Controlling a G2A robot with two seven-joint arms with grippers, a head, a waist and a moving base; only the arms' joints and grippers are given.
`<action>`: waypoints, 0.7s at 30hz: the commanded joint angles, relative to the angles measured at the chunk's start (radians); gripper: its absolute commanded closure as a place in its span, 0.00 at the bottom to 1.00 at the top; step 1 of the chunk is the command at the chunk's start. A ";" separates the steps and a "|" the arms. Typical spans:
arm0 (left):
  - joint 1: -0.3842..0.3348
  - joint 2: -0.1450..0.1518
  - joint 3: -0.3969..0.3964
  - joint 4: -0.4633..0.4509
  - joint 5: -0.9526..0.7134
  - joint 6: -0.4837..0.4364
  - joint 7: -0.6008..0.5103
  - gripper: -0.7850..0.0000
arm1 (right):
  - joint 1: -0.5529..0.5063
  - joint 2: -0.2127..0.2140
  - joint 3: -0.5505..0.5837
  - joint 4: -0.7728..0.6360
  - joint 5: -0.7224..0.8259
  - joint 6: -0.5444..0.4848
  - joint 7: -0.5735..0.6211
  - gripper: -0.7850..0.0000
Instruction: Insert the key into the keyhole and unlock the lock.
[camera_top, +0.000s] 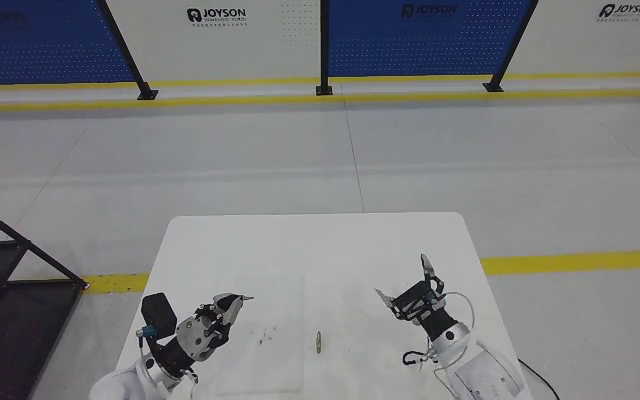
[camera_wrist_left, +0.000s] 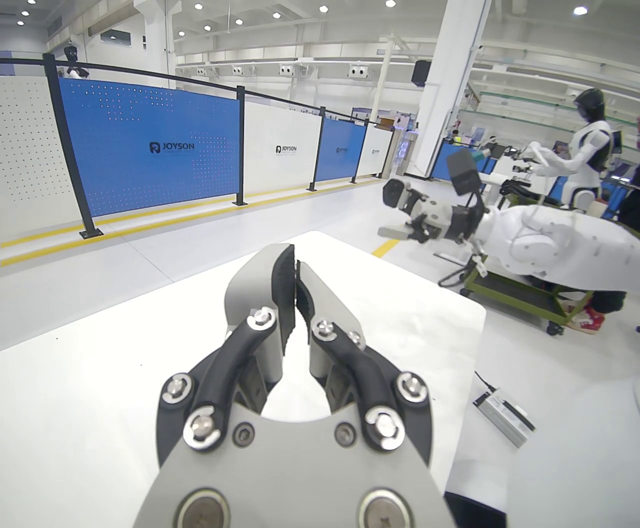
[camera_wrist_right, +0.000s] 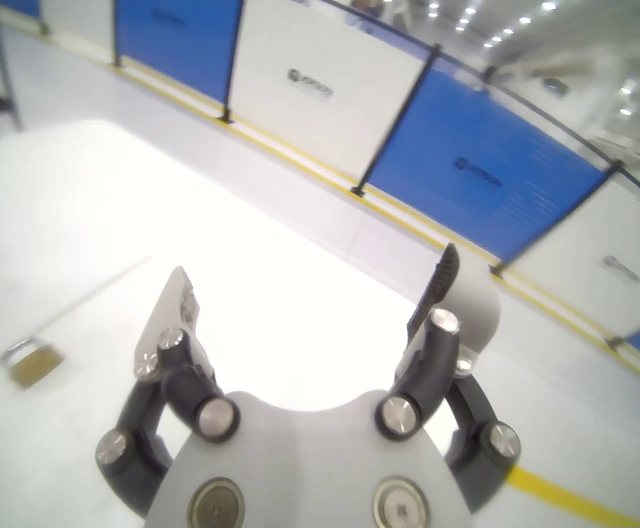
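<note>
Bench (camera_top: 300, 250) setup: approach step, padlock (camera_wrist_right: 31, 361) untouched.
Left pincer (camera_wrist_left: 296, 262) clenched, key grasp indeterminate; right pincer (camera_wrist_right: 315, 272) released; padlock lies between them; next likely requires steadying it.

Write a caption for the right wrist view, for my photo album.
The open right gripper hovers over a white table, a brass lock lying apart from it.
</note>
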 joint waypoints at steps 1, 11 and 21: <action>0.000 0.000 0.000 0.000 0.000 0.000 0.000 1.00 | 0.000 -0.002 -0.066 0.010 -0.050 -0.027 0.008 0.00; 0.000 0.000 0.000 0.000 0.000 0.000 0.000 1.00 | 0.044 -0.021 -0.270 0.145 -0.029 -0.139 0.039 0.00; 0.000 0.000 0.000 0.000 0.000 0.000 0.000 1.00 | 0.080 -0.049 -0.361 0.290 0.105 -0.028 0.042 0.00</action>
